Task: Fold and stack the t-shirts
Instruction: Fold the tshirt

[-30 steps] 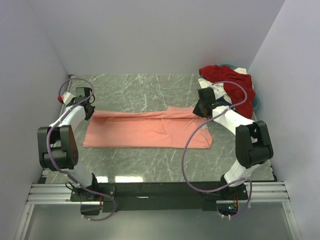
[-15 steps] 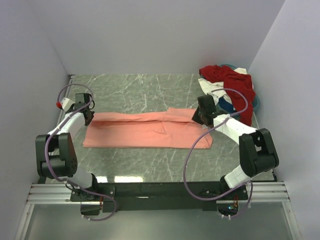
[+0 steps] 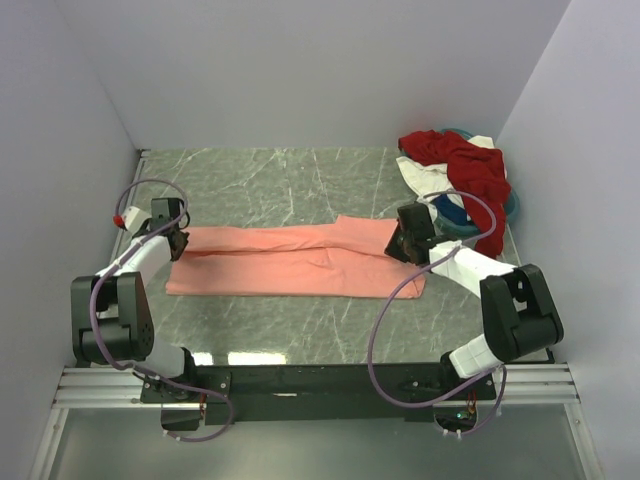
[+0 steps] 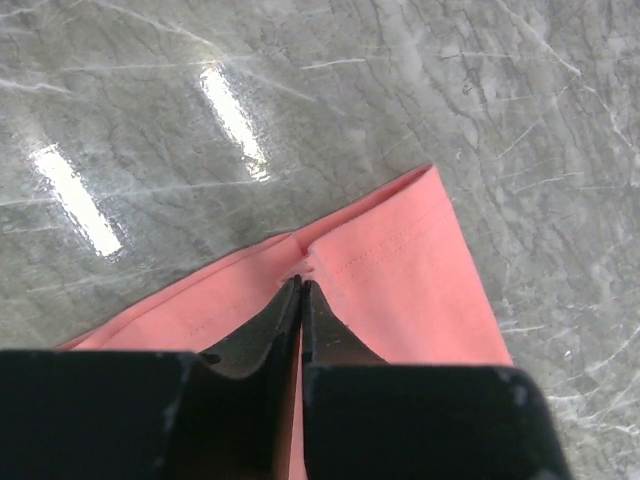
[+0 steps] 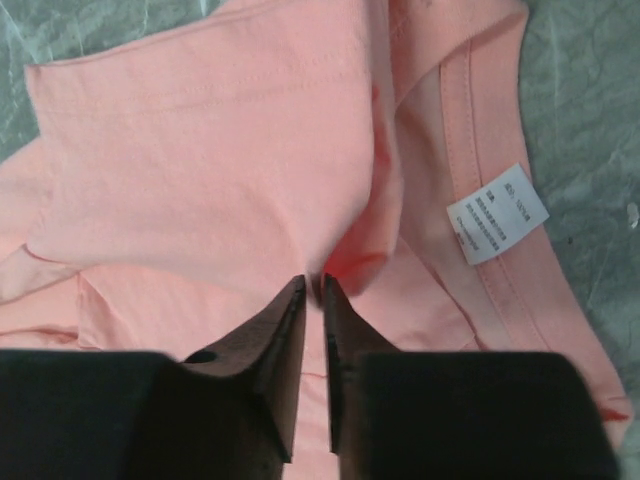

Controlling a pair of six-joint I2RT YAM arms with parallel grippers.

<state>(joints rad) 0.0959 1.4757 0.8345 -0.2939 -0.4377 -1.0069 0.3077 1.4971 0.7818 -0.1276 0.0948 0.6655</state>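
While three t-shirts [image 3: 462, 168] sat heaped upper right, one salmon-pink t-shirt [image 3: 290, 262] lay flat, left pincer [image 4: 301, 283] clamping its hem, right pincer [image 5: 313, 285] slightly apart.

Only one text item: a small white sewn-in tag [image 5: 497, 213] just inside the neckband of the salmon-pink t-shirt [image 5: 200, 150], seen in the right wrist view. The tag lies flat and tilted against the collar seam. It has a few short lines of dark print, too small and blurred to read, so no letters, numbers or brand can be made out. The tag does not show in the top view or the left wrist view, and nothing else readable shows in any view
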